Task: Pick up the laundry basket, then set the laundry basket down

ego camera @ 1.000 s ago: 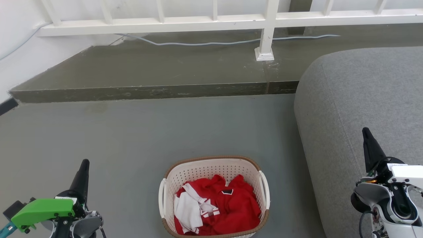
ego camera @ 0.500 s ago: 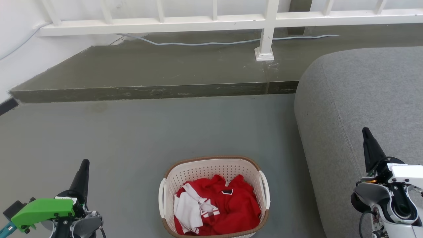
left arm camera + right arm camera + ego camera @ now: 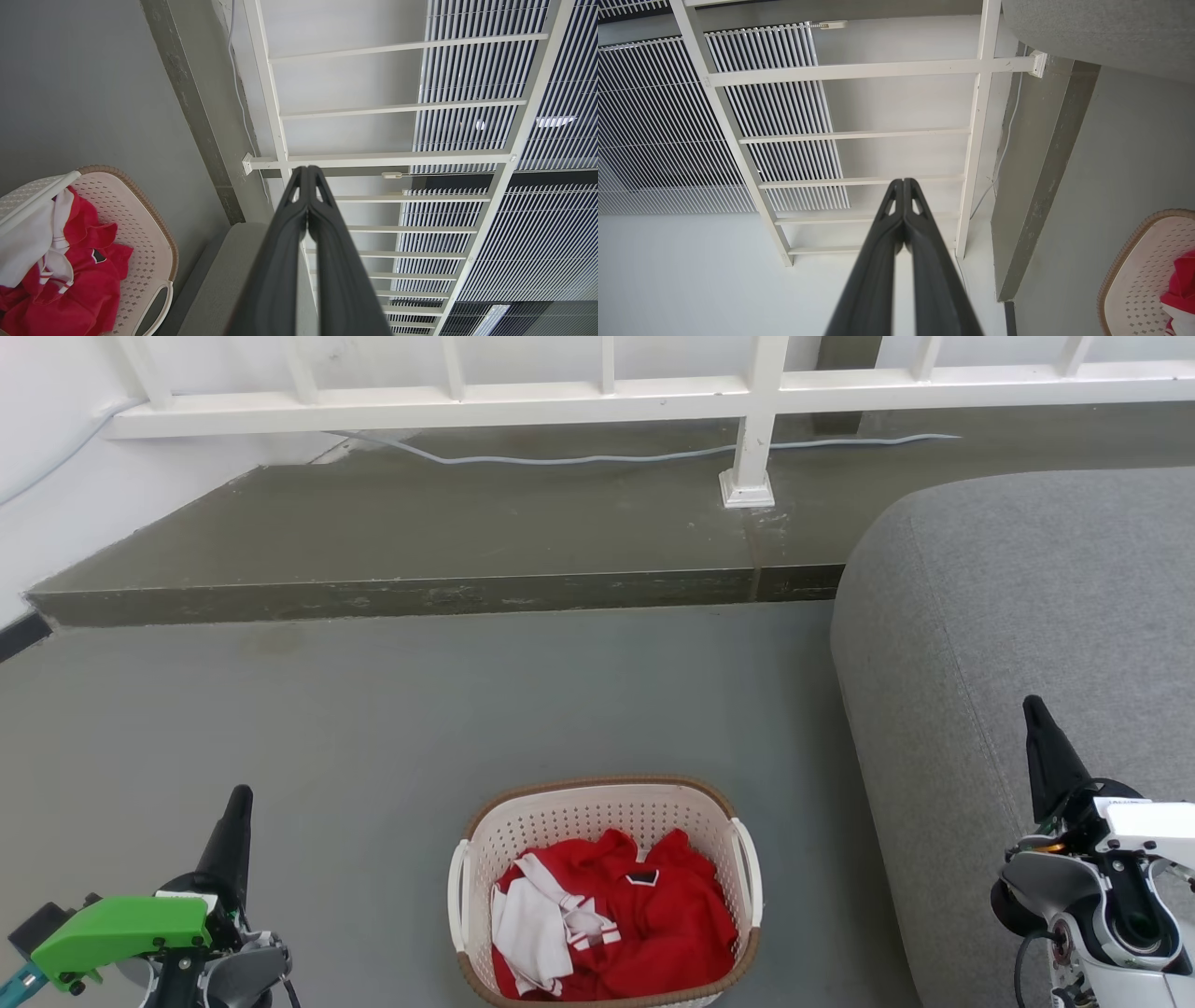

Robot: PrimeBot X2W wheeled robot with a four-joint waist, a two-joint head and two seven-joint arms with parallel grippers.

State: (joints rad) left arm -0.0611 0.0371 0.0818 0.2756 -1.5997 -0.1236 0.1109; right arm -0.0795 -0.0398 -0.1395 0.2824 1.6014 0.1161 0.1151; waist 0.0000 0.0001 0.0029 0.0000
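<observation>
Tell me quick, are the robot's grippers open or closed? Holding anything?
Left gripper: closed, holding nothing.
Right gripper: closed, holding nothing.

Grey sofa point(image 3: 1018, 644), white railing point(image 3: 597, 397)

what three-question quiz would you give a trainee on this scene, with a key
1. True or false: the laundry basket stands on the floor, with both grippers clear of it.
2. The clothing in the basket is mainly: A red, B blue, C black.
3. Fill in: the fingers of the left gripper and the right gripper are pressed ___.

Key: 1 true; 2 A; 3 shut.
</observation>
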